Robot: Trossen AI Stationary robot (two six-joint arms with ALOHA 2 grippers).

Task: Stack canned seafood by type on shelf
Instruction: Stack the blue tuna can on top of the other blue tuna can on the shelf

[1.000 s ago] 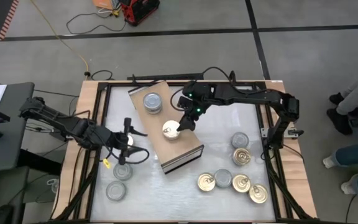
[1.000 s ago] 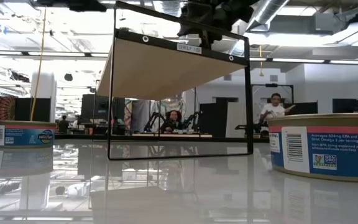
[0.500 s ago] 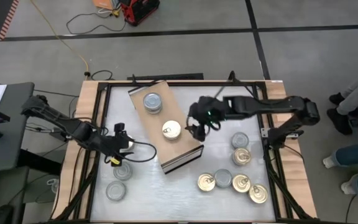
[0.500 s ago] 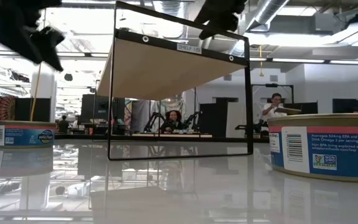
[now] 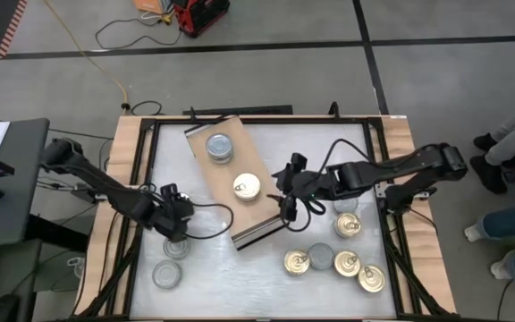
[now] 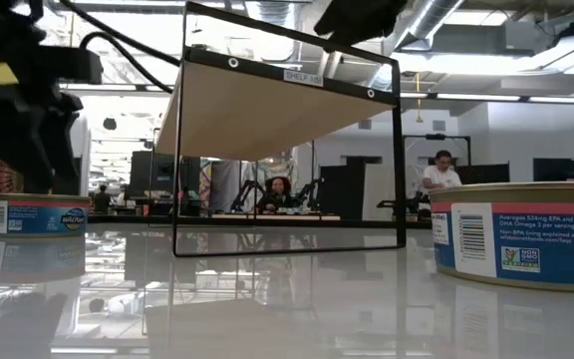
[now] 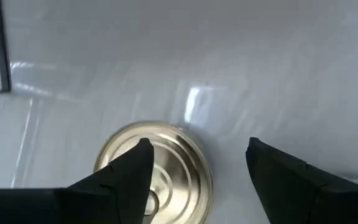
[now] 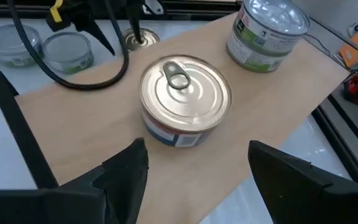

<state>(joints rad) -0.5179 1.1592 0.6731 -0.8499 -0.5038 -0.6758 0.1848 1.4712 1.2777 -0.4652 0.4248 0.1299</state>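
Your right gripper (image 8: 194,180) has backed off, fingers spread and empty, leaving the gold-top tin (image 8: 185,99) on the shelf (image 8: 92,137) ahead of its fingertips; your left gripper (image 7: 197,180) has dropped, fingers spread, over another gold tin (image 7: 166,165). One type placed; next pick starting.

Your right gripper (image 8: 194,163) has its two dark fingers spread apart, holding nothing, close to the gold pull-tab tin (image 8: 186,99), which stands upright on the light-wood shelf (image 8: 98,130). Two stacked silver-topped tins with green labels stand farther along the same board. Past the board's edge you see two plain silver tins (image 8: 39,48) side by side on the white table, the left gripper (image 8: 114,18) with a yellow tag hovering over another gold tin (image 8: 138,38).
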